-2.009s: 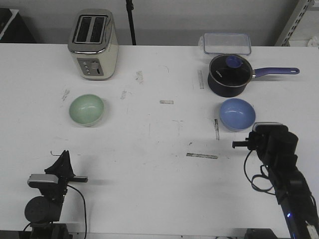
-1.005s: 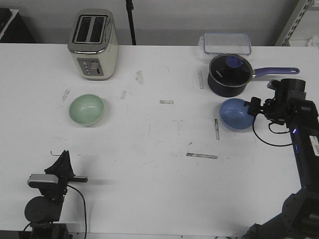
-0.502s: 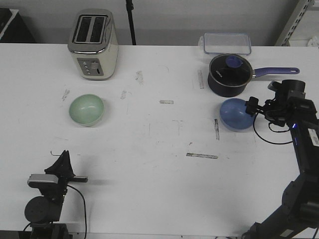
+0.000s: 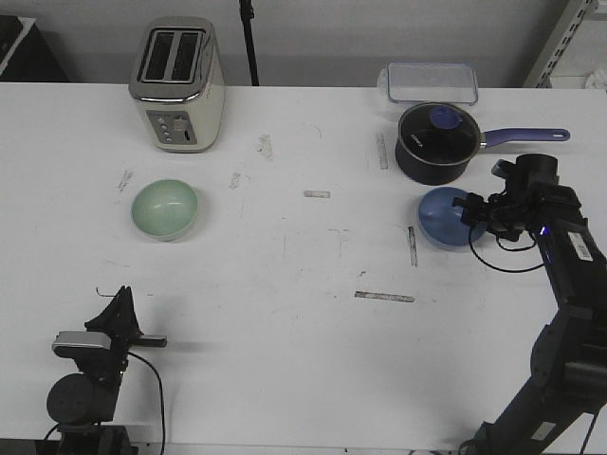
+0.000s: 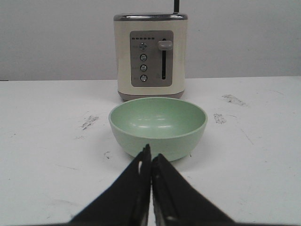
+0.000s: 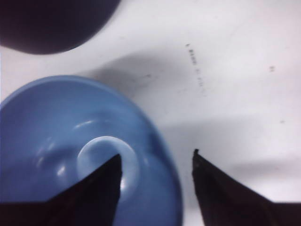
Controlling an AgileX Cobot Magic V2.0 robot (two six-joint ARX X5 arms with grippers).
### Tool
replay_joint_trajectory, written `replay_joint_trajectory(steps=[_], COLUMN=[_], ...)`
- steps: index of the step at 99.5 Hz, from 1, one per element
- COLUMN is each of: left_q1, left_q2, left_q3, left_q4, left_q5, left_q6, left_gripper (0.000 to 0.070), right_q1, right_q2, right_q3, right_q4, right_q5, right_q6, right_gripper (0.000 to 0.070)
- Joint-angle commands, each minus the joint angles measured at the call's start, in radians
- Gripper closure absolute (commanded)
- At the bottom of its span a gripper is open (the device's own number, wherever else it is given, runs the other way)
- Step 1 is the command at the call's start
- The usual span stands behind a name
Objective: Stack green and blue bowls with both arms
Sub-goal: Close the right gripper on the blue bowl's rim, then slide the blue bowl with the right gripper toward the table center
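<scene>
The pale green bowl (image 4: 165, 209) sits on the table's left, in front of the toaster; in the left wrist view it (image 5: 158, 125) lies just beyond my left gripper (image 5: 151, 157), which is shut and empty. That gripper (image 4: 121, 305) rests near the table's front left edge. The blue bowl (image 4: 446, 219) sits on the right, in front of the saucepan. My right gripper (image 4: 471, 209) is open over the bowl's right rim. In the right wrist view one finger is inside the blue bowl (image 6: 70, 155), the other outside its rim, gripper (image 6: 156, 161) open.
A cream toaster (image 4: 178, 85) stands at the back left. A dark navy saucepan (image 4: 434, 142) with a glass lid and purple handle stands just behind the blue bowl, and a clear lidded box (image 4: 432, 82) behind that. Tape marks dot the white table (image 4: 313, 284).
My right arm has swung from the front right up to the blue bowl, then shifted left so its open fingers straddle the bowl's right rim. The left arm has not moved.
</scene>
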Motion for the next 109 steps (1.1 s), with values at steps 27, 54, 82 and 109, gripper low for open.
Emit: replay_joint_trajectory(steps=[27, 54, 82, 109], left_q1=[-0.001, -0.001, -0.001, -0.001], left_q2=[-0.002, -0.002, -0.002, -0.002], left_q3=[-0.023, -0.023, -0.023, -0.023], left_q4=[0.015, 0.015, 0.015, 0.015], left_q5=[-0.003, -0.003, -0.003, -0.003], left_q6=[0.012, 0.012, 0.012, 0.012], left_gripper=[0.0699, 0.0699, 0.0699, 0.0699], right_q1=[-0.002, -0.002, 0.019, 0.159], right_q2=[0.029, 0.023, -0.055, -0.131], right_q3=[0.019, 0.019, 0.019, 0.019], right_q4=[0.003, 0.002, -0.005, -0.018], right_q5=[0.000, -0.003, -0.033, -0.028], right_q6=[-0.003, 0.001, 0.026, 0.081], right_gripper=[0.0633, 0.0691, 0.0691, 0.0691])
